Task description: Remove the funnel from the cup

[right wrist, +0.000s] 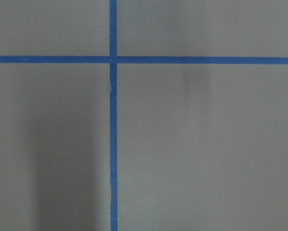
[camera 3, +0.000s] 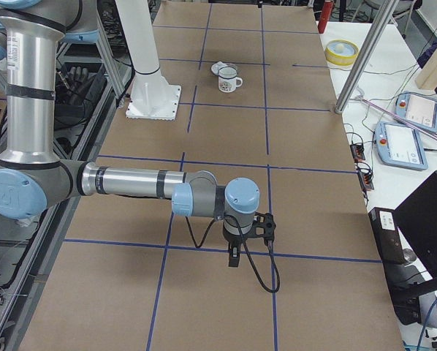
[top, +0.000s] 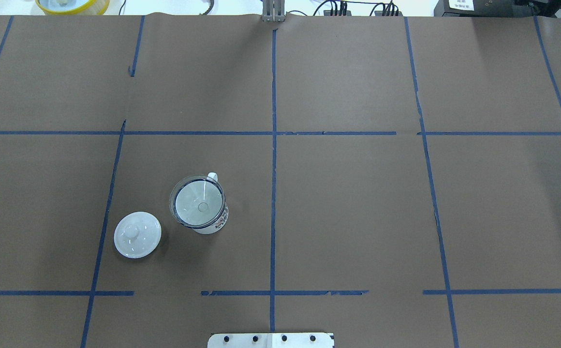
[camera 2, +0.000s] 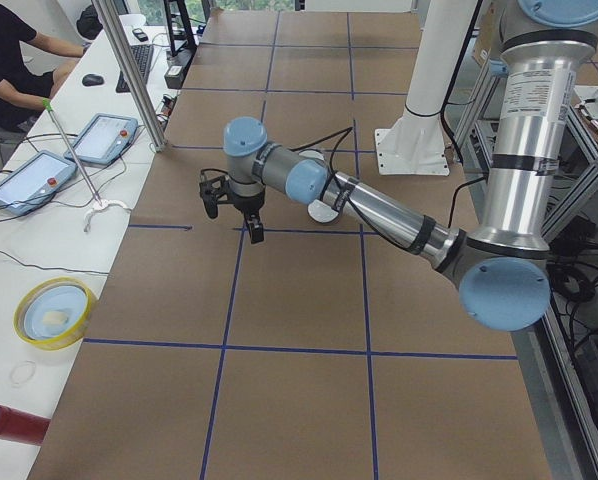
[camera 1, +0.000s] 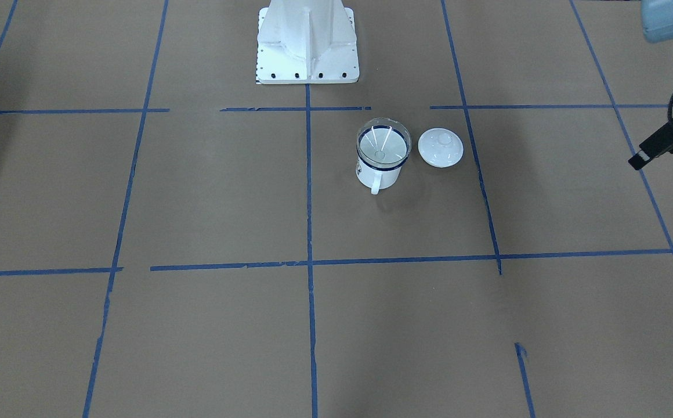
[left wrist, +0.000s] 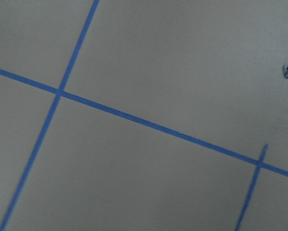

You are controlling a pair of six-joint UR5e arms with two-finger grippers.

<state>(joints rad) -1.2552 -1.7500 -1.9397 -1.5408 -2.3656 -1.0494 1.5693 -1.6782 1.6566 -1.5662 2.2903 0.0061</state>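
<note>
The cup is a white enamel mug with a dark blue rim, standing upright on the brown table. The clear funnel sits in its mouth. Both also show in the overhead view, the cup and the funnel, and far off in the exterior right view. My left gripper hangs far off at the table's end, its fingers wide open, holding nothing. My right gripper hangs over the opposite end; it is open.
A round white knobbed lid lies flat beside the cup, on the side nearer my left arm; it also shows in the overhead view. The white robot base stands behind the cup. Blue tape lines grid the brown table.
</note>
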